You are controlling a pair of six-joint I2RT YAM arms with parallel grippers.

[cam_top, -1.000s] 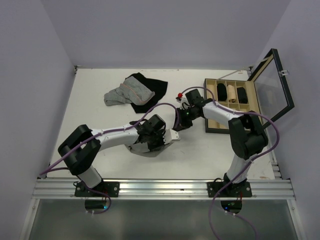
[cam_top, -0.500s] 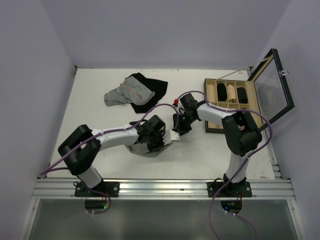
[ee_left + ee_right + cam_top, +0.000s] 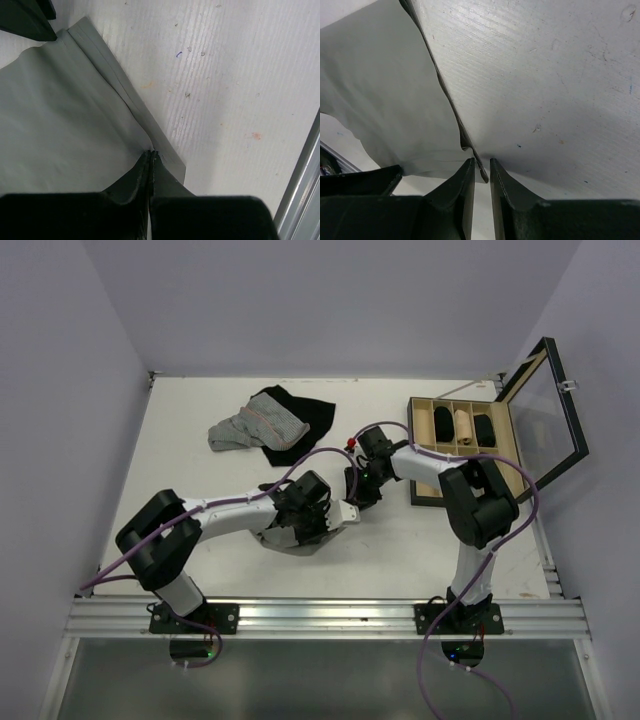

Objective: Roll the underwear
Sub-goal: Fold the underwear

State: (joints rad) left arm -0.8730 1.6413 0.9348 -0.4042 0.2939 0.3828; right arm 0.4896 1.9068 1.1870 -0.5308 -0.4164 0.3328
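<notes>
The jaws stand narrowly parted around a hemmed corner of the grey underwear (image 3: 385,90) lying on the white table (image 3: 545,75).

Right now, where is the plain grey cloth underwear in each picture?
Top external: the plain grey cloth underwear lies front middle, mostly under the left arm.
Left wrist: underwear fills the left half, hem pinched by the left gripper.
Right wrist: underwear upper left, corner at the right gripper.
Shared landmark: the white table.
</notes>
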